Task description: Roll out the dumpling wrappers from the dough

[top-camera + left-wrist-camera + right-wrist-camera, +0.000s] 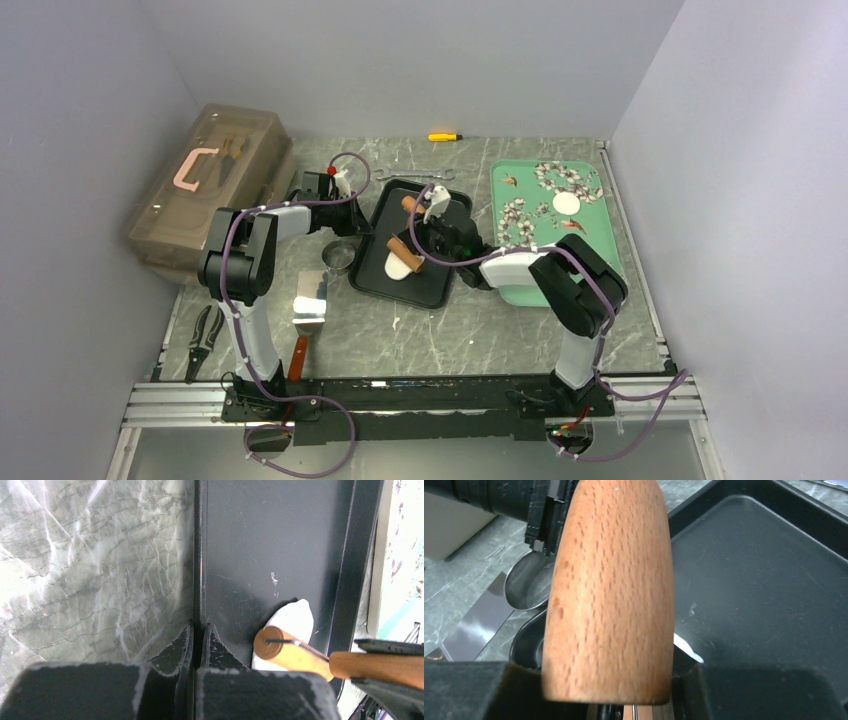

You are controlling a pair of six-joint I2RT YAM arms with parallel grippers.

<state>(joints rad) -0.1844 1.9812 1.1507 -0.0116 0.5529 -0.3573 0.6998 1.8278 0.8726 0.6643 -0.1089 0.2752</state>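
Filling your right wrist view, the wooden roller is sitting clamped by its handle in the right gripper, so close that it is blocking most of what lies beneath. Working down in size from the marble table: the green tray on your right is carrying one flat round dumpling wrapper. The black tray at centre is holding the dough, a flattened white oval lying under the roller's barrel in the tray's near-left part. The left gripper is pinching the black tray's left rim, fingers together on it, steadying it. To roll well, I judge you are wanting even downward pressure with the barrel level, short strokes running from the middle of the dough outward, and the left grip staying firm so the tray is not sliding. Lightening the pressure near the edges should help the sheet avoid tearing or sticking to the wood. Several things are escaping you: the right wrist view is showing only a white sliver of dough past the handle, the left wrist view is cutting off its near side behind the roller and fingers, and from above you cannot tell how thin the sheet is.
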